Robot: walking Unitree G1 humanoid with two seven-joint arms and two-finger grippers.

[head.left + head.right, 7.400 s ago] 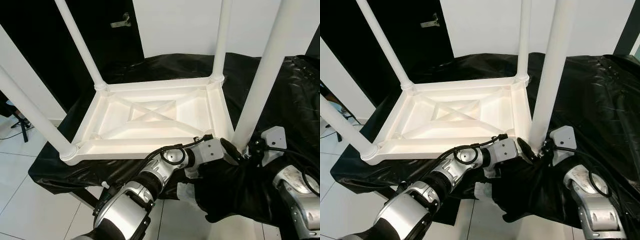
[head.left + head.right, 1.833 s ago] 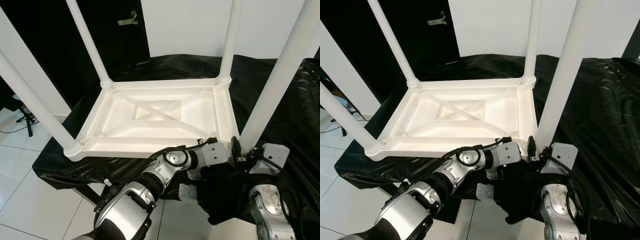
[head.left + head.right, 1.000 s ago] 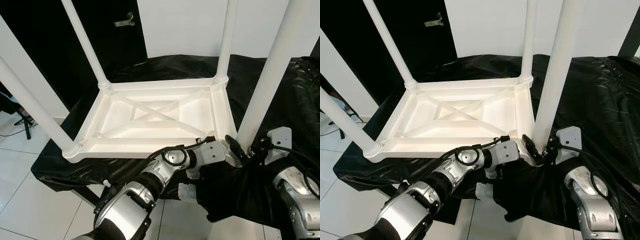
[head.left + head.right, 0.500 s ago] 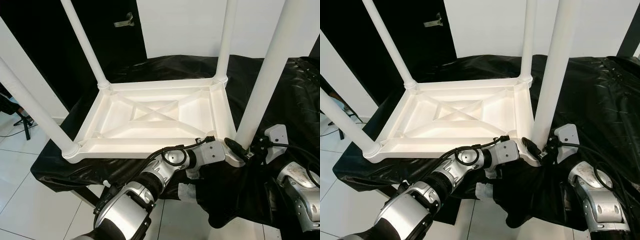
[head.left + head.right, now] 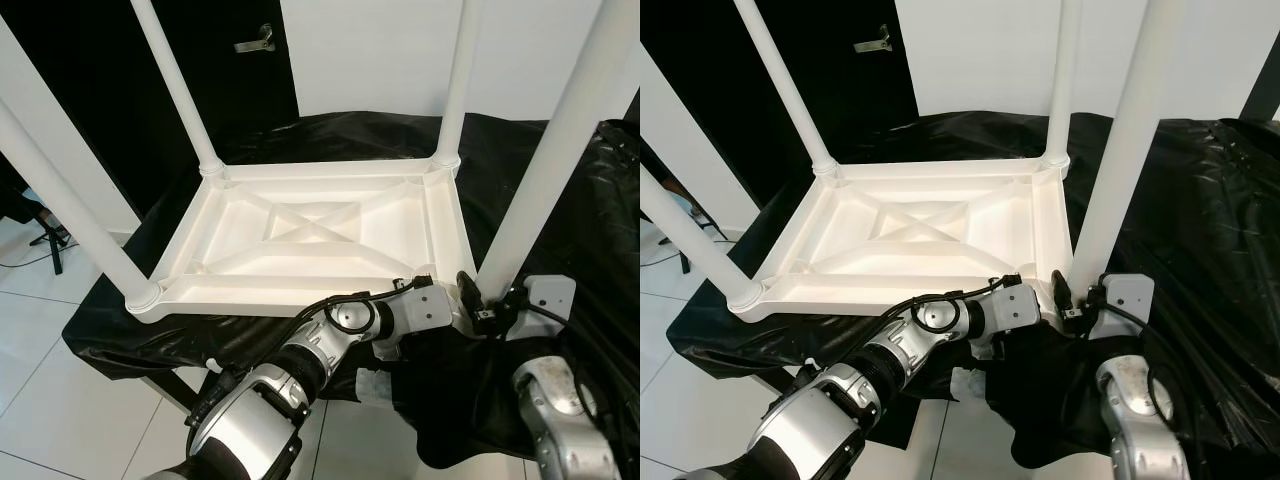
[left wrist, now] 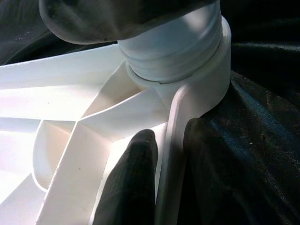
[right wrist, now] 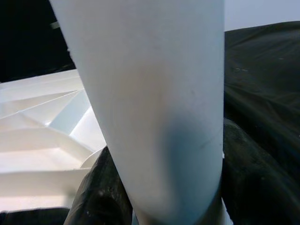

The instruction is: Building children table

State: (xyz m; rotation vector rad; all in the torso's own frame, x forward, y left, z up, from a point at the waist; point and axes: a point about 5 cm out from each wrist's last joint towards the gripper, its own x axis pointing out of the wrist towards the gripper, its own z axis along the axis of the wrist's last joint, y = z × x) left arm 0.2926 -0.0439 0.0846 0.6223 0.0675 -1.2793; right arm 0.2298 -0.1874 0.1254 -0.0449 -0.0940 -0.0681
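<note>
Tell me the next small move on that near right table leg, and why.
Probably turn the leg a little further with the right gripper, whose fingers flank its base, since thread ridges show above the socket while the left gripper pinches the tabletop's rim.

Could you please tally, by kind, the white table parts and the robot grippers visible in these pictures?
White table legs: 4, one at the near right corner
White upturned tabletop: 1
Grippers: 2, the left gripper clamped on the tabletop's rim, the right gripper around the near right leg's base
Total: 7
</note>
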